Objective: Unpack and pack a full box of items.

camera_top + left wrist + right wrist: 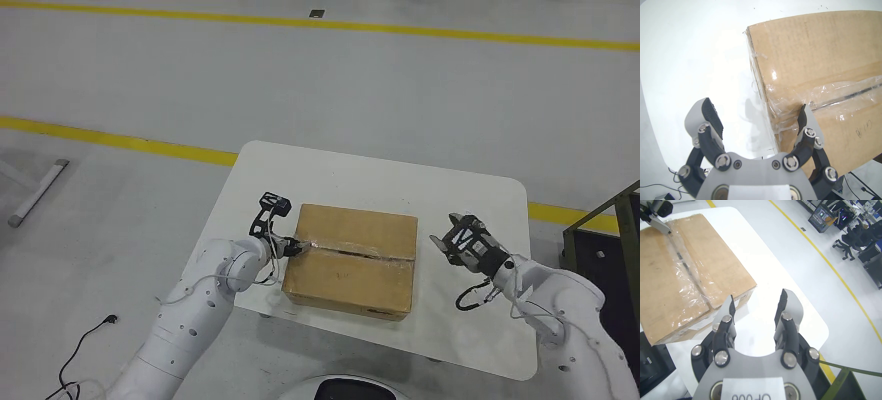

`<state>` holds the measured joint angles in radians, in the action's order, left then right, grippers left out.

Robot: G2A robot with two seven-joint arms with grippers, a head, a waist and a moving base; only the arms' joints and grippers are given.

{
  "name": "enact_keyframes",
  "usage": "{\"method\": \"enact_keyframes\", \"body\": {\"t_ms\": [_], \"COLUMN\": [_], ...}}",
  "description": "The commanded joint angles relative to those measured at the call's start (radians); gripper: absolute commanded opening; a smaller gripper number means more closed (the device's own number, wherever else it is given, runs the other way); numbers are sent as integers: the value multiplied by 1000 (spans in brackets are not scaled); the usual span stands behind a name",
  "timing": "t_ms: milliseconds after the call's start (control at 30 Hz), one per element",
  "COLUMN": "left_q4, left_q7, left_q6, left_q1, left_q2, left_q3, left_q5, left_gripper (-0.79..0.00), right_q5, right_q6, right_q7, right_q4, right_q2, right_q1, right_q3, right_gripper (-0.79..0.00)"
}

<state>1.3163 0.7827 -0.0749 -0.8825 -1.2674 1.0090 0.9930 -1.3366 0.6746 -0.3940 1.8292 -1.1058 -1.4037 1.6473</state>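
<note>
The top camera sat above the arms and looked steeply down from some height, taking in the whole white desk (300,165), the cardboard box (352,255) at its middle and the floor (400,80) beyond. The left wrist camera looked along its own pincer (756,106) from very near, facing one end of the box's taped seam (838,102). The right wrist camera sat farther off behind the right pincer (757,294), facing across the box's other end. All three shared the box top; the right wrist view also caught the left pincer at the far end.
</note>
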Motion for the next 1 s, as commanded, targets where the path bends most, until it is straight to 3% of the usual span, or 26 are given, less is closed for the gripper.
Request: {"method": "enact_keyframes", "body": {"t_ms": [0,167,367,567,767,967], "left_q4": [1,4,5,7,13,17], "left_q7": [2,3,1,-1,-1,1], "left_q6": [0,0,4,2,1,-1], "left_q1": [-2,-6,-9,-13,-19,-25], "left_q2": [0,-1,-2,-3,-3,-3], "left_q3": [1,4,7,9,16,21], "left_q5": [1,6,9,15,17,20], "left_gripper": [0,0,0,0,0,0], "right_q5": [41,144,240,241,201,195], "right_q6": [36,81,45,3,-55,-69], "right_q7": [31,79,99,60,-6,-16], "right_q4": [-4,-76,-223,-348,-422,-438], "right_q2": [0,-9,-36,-59,-70,-66], "right_q1": [0,53,172,277,323,323], "right_q3": [-14,-130,-308,-438,-502,-492], "right_gripper": [-785,-785,-785,-785,-785,-785]}}
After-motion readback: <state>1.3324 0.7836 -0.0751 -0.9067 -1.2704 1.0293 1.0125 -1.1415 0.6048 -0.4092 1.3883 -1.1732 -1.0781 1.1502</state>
